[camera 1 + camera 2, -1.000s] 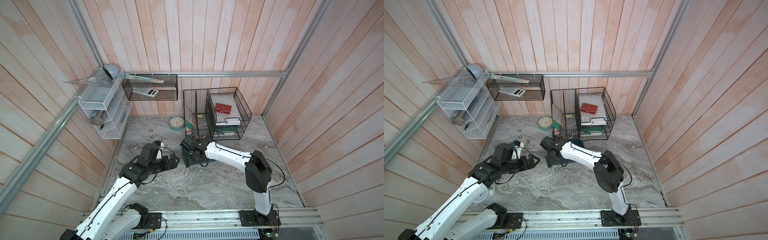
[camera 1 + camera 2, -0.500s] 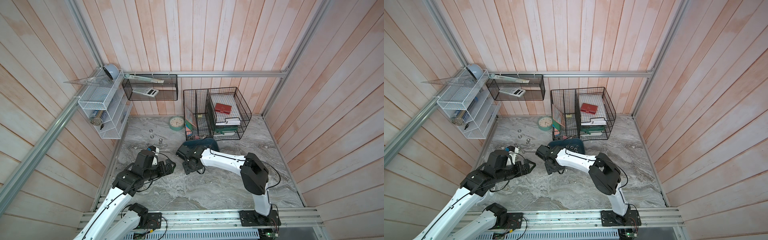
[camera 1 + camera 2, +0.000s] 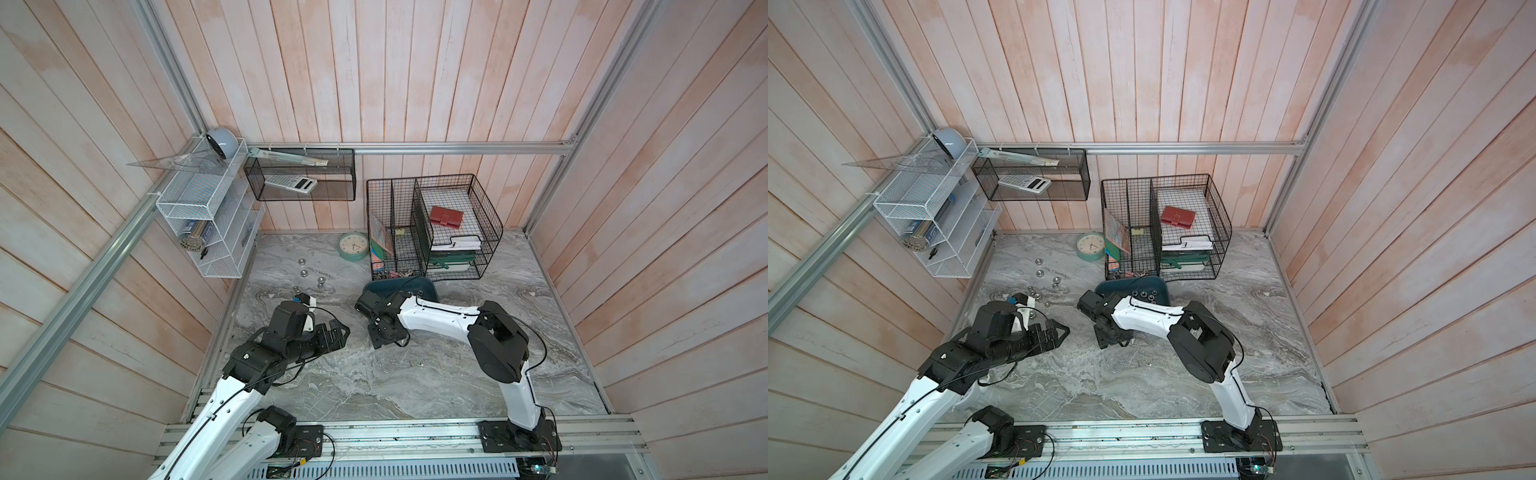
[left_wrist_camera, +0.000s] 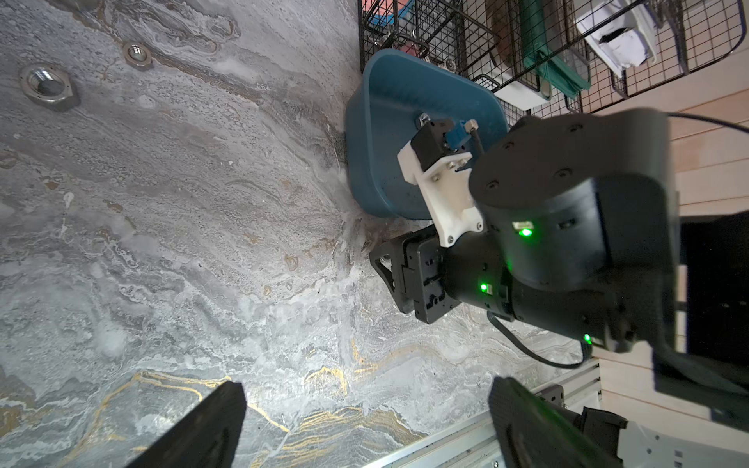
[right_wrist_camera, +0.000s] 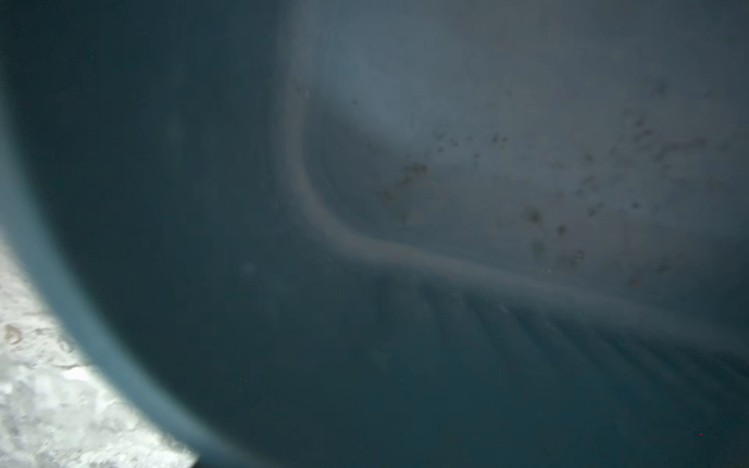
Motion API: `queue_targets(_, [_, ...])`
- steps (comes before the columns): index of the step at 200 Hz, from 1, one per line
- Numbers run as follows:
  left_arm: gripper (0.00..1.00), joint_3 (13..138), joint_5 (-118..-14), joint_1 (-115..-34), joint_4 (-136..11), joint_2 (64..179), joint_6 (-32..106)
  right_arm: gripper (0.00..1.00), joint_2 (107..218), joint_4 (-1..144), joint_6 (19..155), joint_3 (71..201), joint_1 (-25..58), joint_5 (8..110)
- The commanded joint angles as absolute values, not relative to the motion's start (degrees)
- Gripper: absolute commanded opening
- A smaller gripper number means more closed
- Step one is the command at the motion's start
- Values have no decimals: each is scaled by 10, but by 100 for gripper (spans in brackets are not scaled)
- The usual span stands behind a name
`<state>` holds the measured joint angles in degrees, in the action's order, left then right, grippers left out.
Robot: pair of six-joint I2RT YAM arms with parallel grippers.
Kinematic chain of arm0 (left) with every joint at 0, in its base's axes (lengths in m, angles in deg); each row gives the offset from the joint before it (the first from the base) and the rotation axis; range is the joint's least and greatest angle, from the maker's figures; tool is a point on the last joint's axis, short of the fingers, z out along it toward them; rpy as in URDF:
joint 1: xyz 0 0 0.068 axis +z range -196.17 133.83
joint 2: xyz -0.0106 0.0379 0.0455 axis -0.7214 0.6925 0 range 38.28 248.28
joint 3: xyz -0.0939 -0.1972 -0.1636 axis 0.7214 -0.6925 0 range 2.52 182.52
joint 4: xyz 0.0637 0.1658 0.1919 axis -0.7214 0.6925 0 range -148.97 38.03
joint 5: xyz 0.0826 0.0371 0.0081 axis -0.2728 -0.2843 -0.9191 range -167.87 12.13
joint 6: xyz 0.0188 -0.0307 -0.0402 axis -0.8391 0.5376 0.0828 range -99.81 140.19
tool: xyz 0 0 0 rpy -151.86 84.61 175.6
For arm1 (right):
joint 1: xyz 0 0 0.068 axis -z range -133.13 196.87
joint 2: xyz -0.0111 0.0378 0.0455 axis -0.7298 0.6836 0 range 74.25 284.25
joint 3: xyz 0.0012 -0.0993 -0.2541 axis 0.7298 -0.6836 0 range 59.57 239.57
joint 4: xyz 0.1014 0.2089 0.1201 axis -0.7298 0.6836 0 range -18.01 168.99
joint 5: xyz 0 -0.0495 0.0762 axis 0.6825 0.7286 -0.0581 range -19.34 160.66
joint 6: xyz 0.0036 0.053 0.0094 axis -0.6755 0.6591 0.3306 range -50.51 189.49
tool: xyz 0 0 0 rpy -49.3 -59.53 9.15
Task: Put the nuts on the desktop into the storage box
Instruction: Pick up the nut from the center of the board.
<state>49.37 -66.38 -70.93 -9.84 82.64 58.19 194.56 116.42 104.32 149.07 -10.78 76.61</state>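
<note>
1. Black left gripper (image 4: 367, 389): jaws spread wide, nothing between them, hanging over bare grey marble-patterned desktop (image 3: 415, 382).
2. Opposite it, right gripper (image 4: 391, 263) sits low at the near corner of the shallow dark teal plastic storage box (image 3: 405, 284). Fingers mostly hidden, so I can't tell if they pinch the wall or sit beside it.
3. Small shiny silver metal nuts (image 3: 304, 273): loose cluster on the desktop beyond the left gripper, toward the back-left wall, well apart from the box. A few (image 3: 1144, 294) already lie inside it.
4. Likely step: right arm picks a nut. Come straight down, centre the jaws on one nut, close across it, lift before swinging. Smooth surface, so nuts may skid.
5. Box is just in front of the black wire-mesh organiser (image 3: 432, 232). Drop well inside the rim.
</note>
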Motion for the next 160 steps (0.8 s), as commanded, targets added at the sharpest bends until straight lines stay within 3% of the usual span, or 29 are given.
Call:
queue_targets(1, [100,494,-675,-706,-95,826,585,54,1965,1157,1037,1486,-106,758])
queue_targets(38, [100,496,-673,-707,-97,833,582,48,1979,1158,1031,1500,-106,757])
queue_targets(72, [100,498,-676,-707,-96,834,581,27,1979,1164,1027,1509,-107,761])
queue_targets(160, [100,519,-661,-707,-143,893,567,25,1887,1215,1026,1509,-96,805])
